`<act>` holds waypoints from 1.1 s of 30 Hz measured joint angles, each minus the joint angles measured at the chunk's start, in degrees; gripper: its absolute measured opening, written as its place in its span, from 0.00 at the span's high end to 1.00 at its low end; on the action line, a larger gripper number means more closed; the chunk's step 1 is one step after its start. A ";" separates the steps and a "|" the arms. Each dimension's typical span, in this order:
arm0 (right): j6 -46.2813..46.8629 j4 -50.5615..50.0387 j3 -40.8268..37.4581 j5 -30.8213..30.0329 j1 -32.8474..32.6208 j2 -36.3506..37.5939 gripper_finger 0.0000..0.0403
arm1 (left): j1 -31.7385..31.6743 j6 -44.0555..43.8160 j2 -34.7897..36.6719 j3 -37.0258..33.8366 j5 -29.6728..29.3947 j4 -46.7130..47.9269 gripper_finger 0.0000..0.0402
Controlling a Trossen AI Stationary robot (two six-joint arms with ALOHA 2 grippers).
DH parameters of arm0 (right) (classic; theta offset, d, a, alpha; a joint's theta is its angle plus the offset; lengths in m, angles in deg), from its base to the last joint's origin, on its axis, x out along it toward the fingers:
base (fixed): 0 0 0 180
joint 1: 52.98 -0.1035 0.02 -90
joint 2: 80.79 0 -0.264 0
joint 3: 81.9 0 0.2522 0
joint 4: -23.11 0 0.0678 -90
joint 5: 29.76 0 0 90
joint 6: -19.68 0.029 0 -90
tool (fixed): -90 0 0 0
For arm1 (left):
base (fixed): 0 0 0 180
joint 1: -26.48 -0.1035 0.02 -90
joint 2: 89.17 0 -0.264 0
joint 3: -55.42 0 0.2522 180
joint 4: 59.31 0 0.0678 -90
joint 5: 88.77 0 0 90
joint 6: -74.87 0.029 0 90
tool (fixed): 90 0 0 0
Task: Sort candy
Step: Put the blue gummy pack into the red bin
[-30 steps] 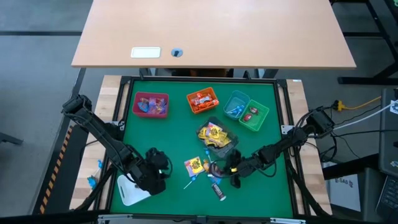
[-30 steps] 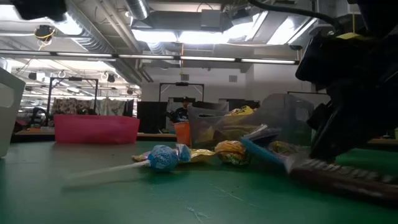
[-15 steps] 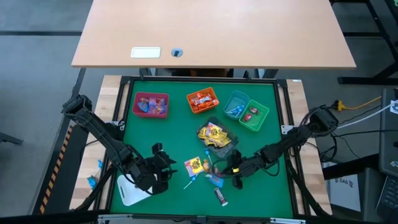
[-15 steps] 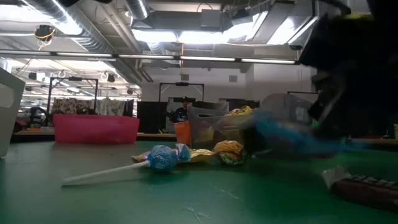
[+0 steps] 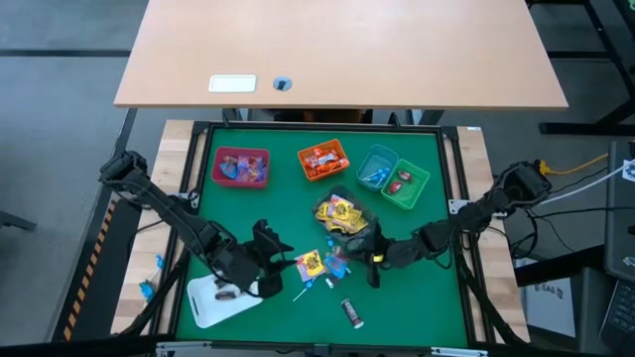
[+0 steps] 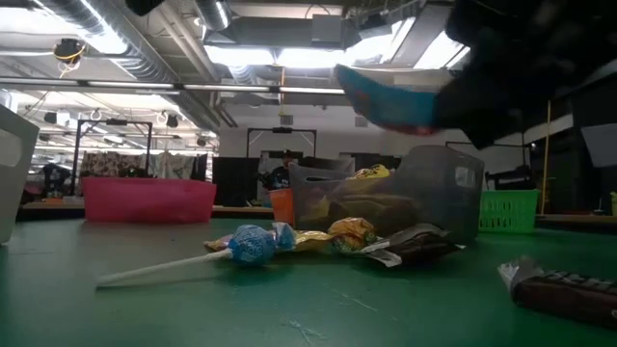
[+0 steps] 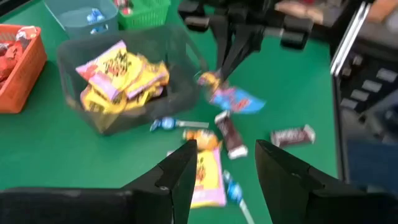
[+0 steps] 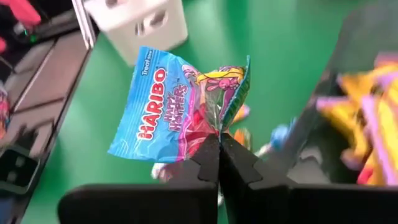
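Lifting a blue Haribo packet (image 5: 337, 266) off the green worktop (image 5: 288, 223) is the step in hand, judging by the high view: the right gripper (image 5: 349, 264) sits just beside the dark bin (image 5: 349, 220) of yellow sweets, fingers clenched on the packet. The left gripper (image 5: 276, 256) waits near the white tray (image 5: 213, 302), close to the loose candy, its fingers parted and holding nothing. Along the far edge stand a pink bin (image 5: 240, 167), an orange bin (image 5: 323, 159), a blue bin (image 5: 377, 167) and a green bin (image 5: 405, 185). The blue bin already holds blue pieces, but the next move probably calls for carrying the packet to the left gripper and handing it over.

From the low view, the packet (image 6: 390, 96) hangs clear of the worktop, well above the lollipop (image 6: 253, 244) and the brown bar (image 6: 564, 289) lying on the cloth. It looks tilted, though blur hides its exact lie.

Through the left wrist view, the packet (image 7: 236, 99) dangles from the right arm's fingers beside the dark bin (image 7: 124, 68), with a brown bar (image 7: 229, 132) and another (image 7: 291, 134) on the worktop nearby.

Seen by the right wrist view, the fingers (image 8: 211, 163) pinch one corner of the packet (image 8: 177, 109). Its long axis runs away from the pinch at a slant, lettering along it, and the free end points away from the gripper. Gripped by a corner only, it may swing in transit.
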 joint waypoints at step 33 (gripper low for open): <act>-12.67 23.32 0.09 -0.52 15.93 0.04 0.99 | -18.10 -10.33 0.00 0.00 3.85 -5.39 0.62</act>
